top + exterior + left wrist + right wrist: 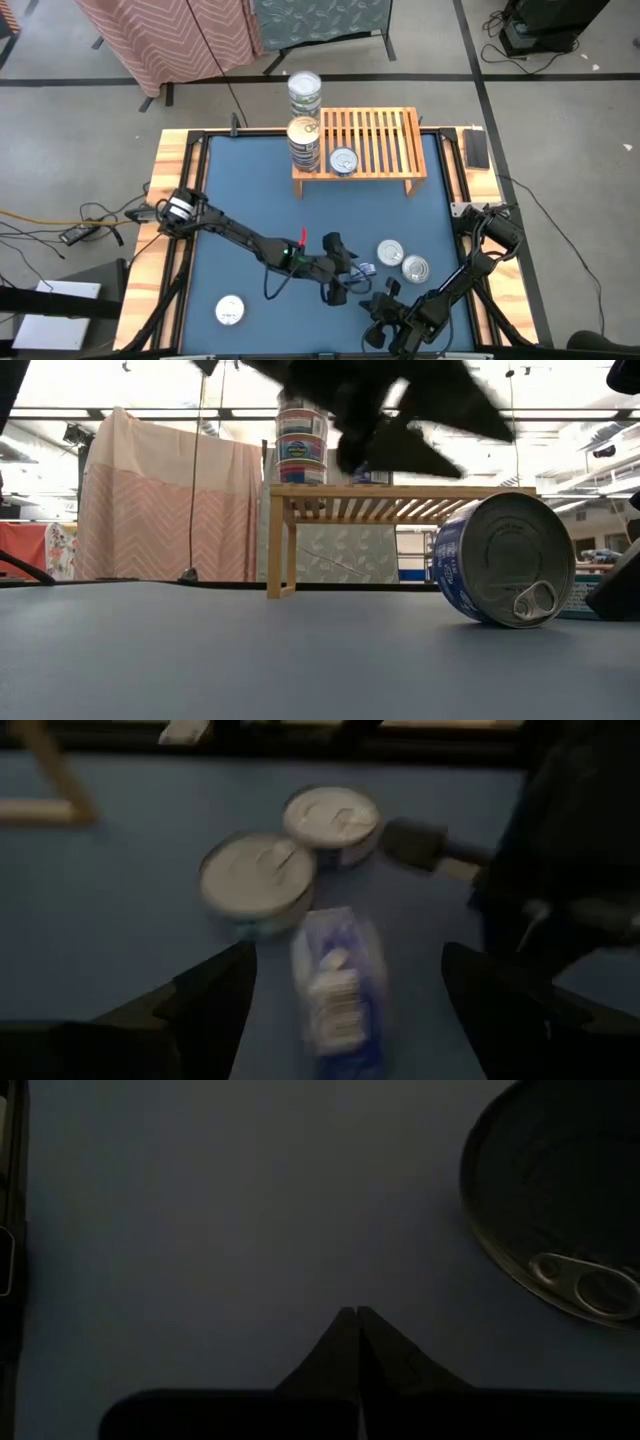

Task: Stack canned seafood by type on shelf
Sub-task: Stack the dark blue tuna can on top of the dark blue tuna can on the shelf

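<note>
Closest to the front edge of the blue table mat point(250, 190) we've got the right gripper point(357, 1312) parked low, its two dark fingers pressed tight together with nothing between them. Off on the left side there's one lone flat round silver-topped tin point(230, 311) lying flat by itself.

A bit further in, the left gripper point(345, 985) hangs with its fingers spread wide on either side of a blue-labelled tin standing on its edge point(338, 982). We can't tell if the fingers are actually touching it, looks like there's a gap on both sides. In the table-level view that tipped can point(505, 560) shows its silver lid and pull ring facing us.

Just beyond it, two more silver-topped tins point(402, 260) sit flat, side by side and nearly touching.

At the far end stands the low light-wood slatted shelf point(375, 140). On its left end we see a stack of tins point(304, 142), with a single silver-topped tin point(343, 161) next to it. Another stack of tins point(305, 92) rises just behind the shelf's left end.
</note>
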### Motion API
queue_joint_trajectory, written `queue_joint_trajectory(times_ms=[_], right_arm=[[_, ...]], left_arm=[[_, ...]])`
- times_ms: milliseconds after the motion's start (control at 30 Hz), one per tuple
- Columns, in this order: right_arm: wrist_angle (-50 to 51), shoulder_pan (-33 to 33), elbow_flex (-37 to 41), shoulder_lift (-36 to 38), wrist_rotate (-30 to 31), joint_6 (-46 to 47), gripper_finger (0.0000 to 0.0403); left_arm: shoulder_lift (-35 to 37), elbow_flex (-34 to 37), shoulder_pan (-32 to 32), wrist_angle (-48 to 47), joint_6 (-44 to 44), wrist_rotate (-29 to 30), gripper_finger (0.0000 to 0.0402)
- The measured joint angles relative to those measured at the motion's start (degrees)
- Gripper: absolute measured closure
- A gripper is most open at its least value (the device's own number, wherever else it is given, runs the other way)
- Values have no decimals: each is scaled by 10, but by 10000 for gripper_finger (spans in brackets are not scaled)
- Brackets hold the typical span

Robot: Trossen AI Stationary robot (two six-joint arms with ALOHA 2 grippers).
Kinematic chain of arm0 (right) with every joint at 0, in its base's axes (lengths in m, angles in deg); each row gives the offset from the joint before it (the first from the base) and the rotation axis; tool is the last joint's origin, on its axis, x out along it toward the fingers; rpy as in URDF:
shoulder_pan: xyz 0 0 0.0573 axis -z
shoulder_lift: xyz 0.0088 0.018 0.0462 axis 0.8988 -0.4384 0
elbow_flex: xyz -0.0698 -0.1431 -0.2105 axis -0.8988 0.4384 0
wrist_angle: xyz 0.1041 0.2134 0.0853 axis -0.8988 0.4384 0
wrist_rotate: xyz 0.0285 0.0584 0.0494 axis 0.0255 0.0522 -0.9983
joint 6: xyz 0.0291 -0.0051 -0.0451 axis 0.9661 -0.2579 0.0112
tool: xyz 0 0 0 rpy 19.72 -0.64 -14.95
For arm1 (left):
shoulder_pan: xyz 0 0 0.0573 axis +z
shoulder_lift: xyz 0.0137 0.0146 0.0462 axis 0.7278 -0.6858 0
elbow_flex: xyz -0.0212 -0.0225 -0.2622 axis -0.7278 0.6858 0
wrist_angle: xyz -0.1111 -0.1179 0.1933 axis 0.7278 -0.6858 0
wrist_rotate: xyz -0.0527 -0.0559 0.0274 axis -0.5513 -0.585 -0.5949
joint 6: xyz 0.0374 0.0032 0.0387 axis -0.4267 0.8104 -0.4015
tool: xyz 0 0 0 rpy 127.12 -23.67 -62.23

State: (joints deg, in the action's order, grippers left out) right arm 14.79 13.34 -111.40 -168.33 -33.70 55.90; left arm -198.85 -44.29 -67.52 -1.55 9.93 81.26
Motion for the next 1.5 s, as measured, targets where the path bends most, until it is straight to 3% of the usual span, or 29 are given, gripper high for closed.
queue_joint_trajectory(times_ms=[300, 500, 867, 1033, 1200, 1300, 1400, 1500], right_arm=[[5, -2, 0, 0, -5, 1, 403], [4, -3, 0, 0, -8, 1, 403], [4, -3, 0, 0, -13, 2, 403], [3, -3, 0, 0, -15, 10, 403], [2, -3, 0, 0, -23, 14, 403], [2, -8, 0, 0, -27, 37, 403], [13, -26, 0, 0, -12, 85, 403], [50, -55, 0, 0, 17, 162, 403]], left_arm=[[-62, -101, -1, -109, -19, -1, 78], [-76, -111, 4, -166, 17, -22, 94], [-78, -110, 6, -157, 37, -42, 256], [-78, -110, 9, -134, 56, -13, 263], [-78, -110, 16, -154, 120, -7, 258], [-78, -110, 21, -164, 213, -3, 261], [-70, -110, 26, -168, 306, 2, 261], [-49, -110, 26, -167, 336, 34, 262]])
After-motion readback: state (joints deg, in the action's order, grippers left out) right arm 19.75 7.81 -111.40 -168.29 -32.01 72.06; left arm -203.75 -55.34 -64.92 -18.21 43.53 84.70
